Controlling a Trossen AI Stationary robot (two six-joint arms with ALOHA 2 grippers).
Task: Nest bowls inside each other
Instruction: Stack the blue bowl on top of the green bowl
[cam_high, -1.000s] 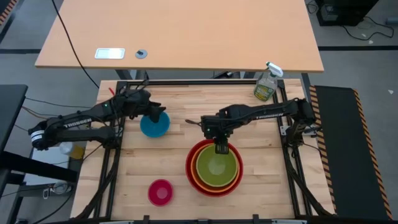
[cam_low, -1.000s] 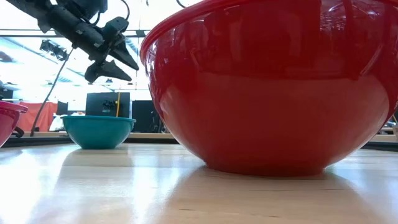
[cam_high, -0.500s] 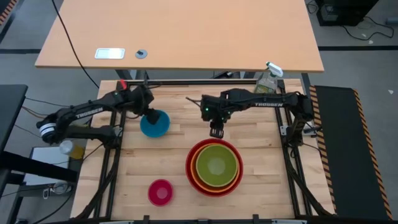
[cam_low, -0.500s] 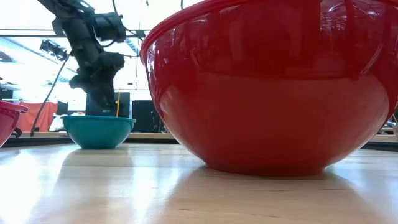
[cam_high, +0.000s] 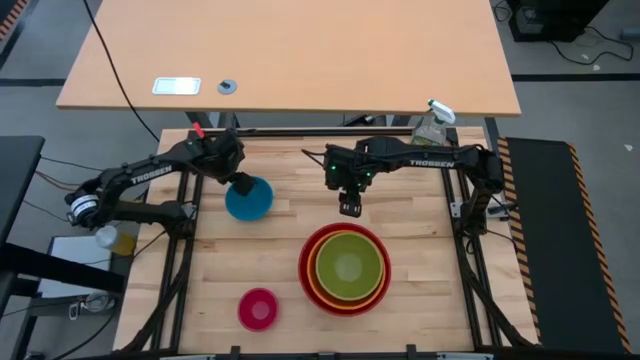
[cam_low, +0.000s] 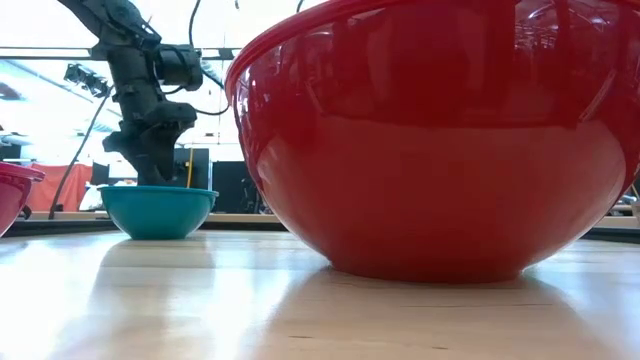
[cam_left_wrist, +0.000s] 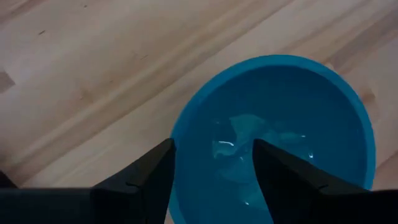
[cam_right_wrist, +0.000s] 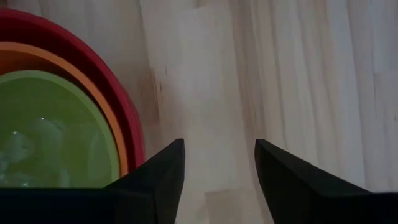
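Wooden slatted table (cam_high: 270, 260) (pale desk (cam_high: 300, 50) behind) bears spray bottle (cam_high: 430, 135).

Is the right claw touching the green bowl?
Apart. The high view shows the right gripper over bare wood beyond the green bowl.

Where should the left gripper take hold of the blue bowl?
On the rim, from above. The blue bowl sits upright and open, and the left gripper is open with one finger outside the near rim and the other inside, so pinching that thin wall looks best.
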